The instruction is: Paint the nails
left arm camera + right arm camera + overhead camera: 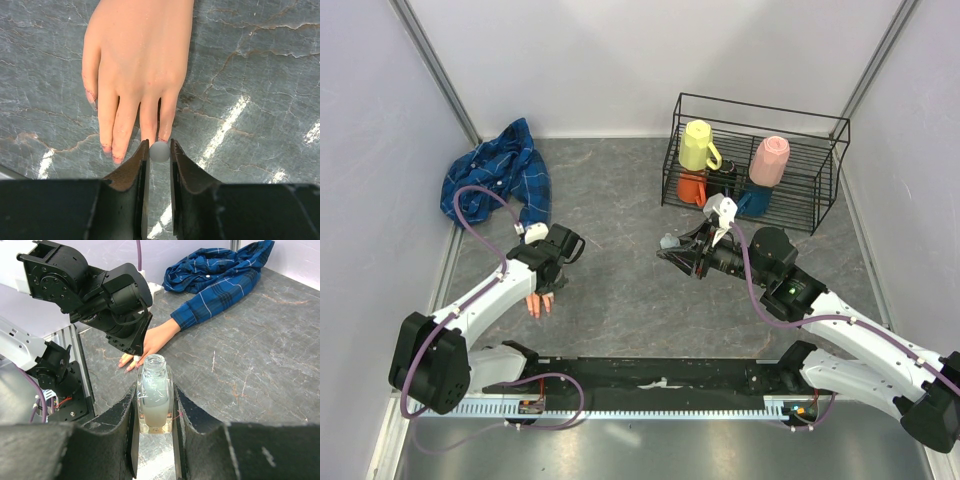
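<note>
Right wrist: right tool (155,390) grips bottle (152,402) of milky liquid.

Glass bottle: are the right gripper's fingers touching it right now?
Touching. The right wrist view shows the glass bottle pressed between both fingers of the right gripper, with no gap on either side.

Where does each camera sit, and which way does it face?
Top external: above and behind, looking down; left arm and right arm show.
Left wrist: looks down past the left gripper, shut on a grey piece, at the mannequin hand.
Right wrist: looks across past the right gripper, gripping an open bottle, toward the left arm.
All share the mannequin hand.
</note>
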### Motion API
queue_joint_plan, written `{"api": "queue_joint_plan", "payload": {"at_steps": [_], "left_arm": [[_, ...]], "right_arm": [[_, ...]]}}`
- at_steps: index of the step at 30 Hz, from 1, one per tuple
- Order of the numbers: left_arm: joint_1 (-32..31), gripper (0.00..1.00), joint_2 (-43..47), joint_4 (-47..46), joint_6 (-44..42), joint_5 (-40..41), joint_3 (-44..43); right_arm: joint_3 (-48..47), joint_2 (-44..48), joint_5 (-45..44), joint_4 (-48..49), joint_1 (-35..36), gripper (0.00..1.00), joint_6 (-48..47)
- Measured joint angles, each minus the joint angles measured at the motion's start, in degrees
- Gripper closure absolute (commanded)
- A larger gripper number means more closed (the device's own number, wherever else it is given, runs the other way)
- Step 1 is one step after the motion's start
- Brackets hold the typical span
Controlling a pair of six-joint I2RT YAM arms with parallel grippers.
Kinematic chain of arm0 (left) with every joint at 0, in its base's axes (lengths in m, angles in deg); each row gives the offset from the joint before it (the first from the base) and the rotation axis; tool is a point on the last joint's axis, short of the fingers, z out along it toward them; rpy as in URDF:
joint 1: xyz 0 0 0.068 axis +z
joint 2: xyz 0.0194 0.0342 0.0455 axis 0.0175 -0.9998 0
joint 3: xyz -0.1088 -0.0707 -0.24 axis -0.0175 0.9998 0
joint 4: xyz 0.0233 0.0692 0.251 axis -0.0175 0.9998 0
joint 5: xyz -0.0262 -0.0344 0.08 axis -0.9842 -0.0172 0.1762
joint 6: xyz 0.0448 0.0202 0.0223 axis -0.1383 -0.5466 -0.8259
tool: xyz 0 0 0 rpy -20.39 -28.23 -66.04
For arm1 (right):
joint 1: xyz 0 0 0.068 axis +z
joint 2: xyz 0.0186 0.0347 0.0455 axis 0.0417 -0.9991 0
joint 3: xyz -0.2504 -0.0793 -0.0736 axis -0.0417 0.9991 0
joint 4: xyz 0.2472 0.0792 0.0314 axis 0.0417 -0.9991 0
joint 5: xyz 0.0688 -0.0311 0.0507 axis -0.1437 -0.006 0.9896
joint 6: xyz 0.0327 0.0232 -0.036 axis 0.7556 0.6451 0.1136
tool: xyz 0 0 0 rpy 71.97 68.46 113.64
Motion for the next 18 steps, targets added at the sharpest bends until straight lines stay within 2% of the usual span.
{"api": "queue_joint_plan", "payload": {"at_steps": [18], "left_arm": [[0.00,0.98,0.96,0.74,1.53,-1.36,0.09]], "right_arm": [[0.74,0.00,0.13,0.46,-0.02,1.00,0.39]]}}
